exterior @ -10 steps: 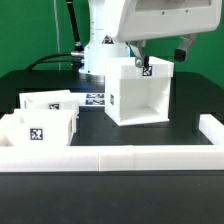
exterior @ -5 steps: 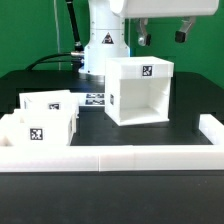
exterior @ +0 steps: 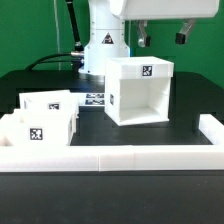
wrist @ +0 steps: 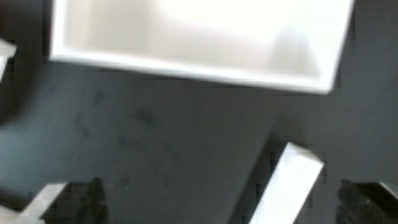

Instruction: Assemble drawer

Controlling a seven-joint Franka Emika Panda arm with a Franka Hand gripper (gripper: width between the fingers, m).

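The drawer's large white boxy casing (exterior: 140,95) stands in the middle of the black table, its open side facing the front, with a square tag on its top front edge. It also shows in the wrist view (wrist: 196,40) as an open white box. Two smaller white trays sit at the exterior view's left, one behind (exterior: 45,103) and one in front (exterior: 40,130), each tagged. My gripper (exterior: 162,36) hangs above the casing, apart from it, open and empty. In the wrist view my gripper (wrist: 222,205) shows its dark fingertips (wrist: 71,200) wide apart over bare table.
A low white wall (exterior: 120,158) edges the table's front and turns up at the right (exterior: 212,130). The marker board (exterior: 97,99) lies flat behind the trays. The robot's base (exterior: 103,50) stands behind the casing. A white strip (wrist: 294,185) crosses the wrist view.
My gripper has moved level away from the casing's top rear edge. The casing and trays have not moved.
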